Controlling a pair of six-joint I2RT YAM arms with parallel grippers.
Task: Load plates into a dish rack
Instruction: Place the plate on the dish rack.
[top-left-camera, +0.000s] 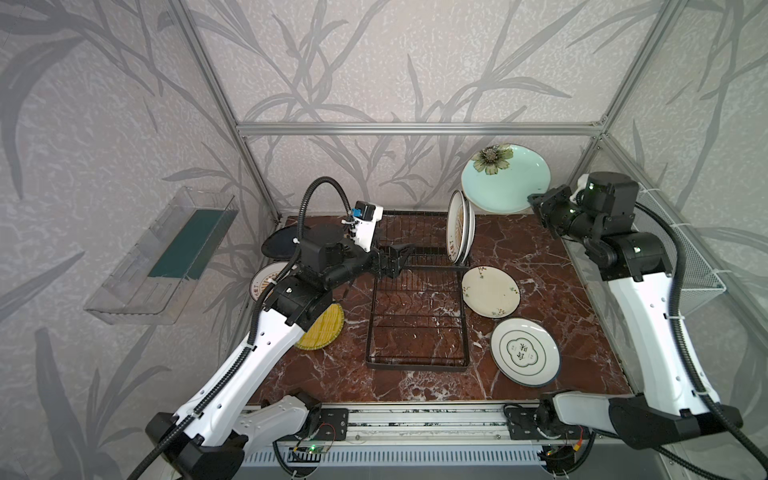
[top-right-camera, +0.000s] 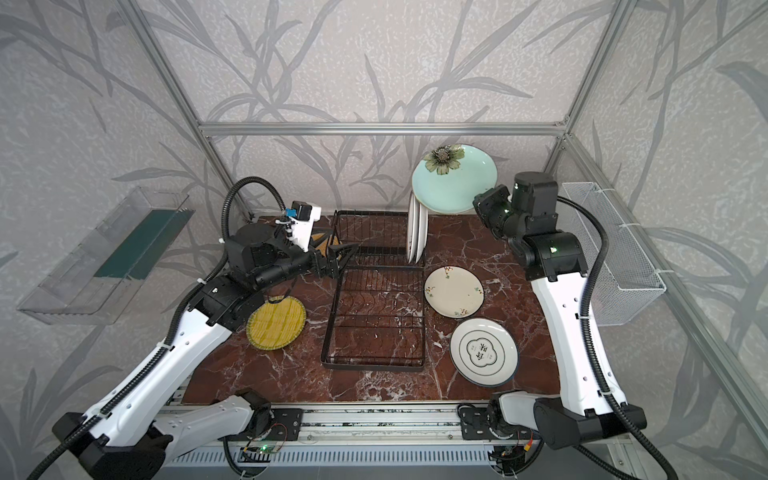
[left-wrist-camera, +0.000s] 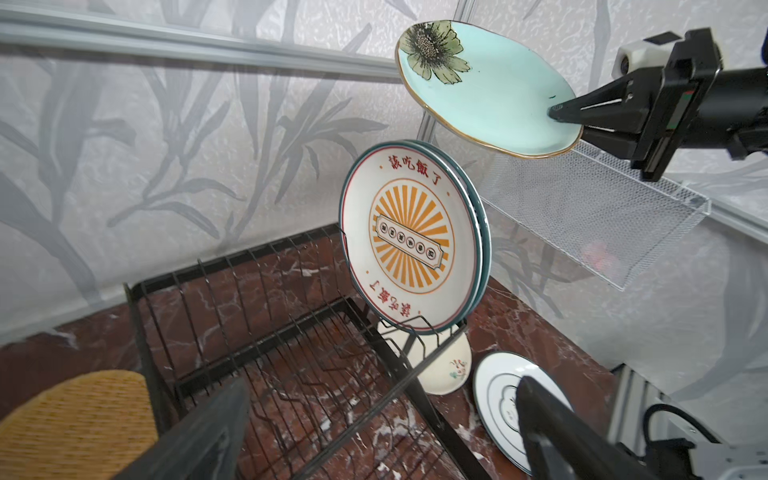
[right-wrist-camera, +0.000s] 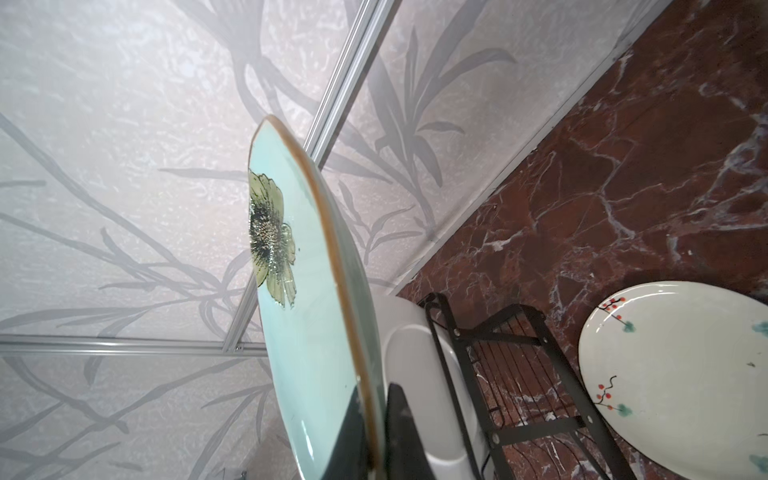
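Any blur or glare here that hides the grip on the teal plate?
Left wrist view: near fingers blurred; sunburst plate and right gripper sharp. Right wrist view: teal plate soft at its near rim, glaze glinting. Both top views: evenly lit, slightly soft.

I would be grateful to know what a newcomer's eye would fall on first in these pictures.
The pale teal flower plate stands out, held in the air near the back wall, its rim pinched in the shut jaws of the right gripper. Just below it, the orange sunburst plate stands upright at the right end of the black dish rack, while the left gripper hovers open over the rack.
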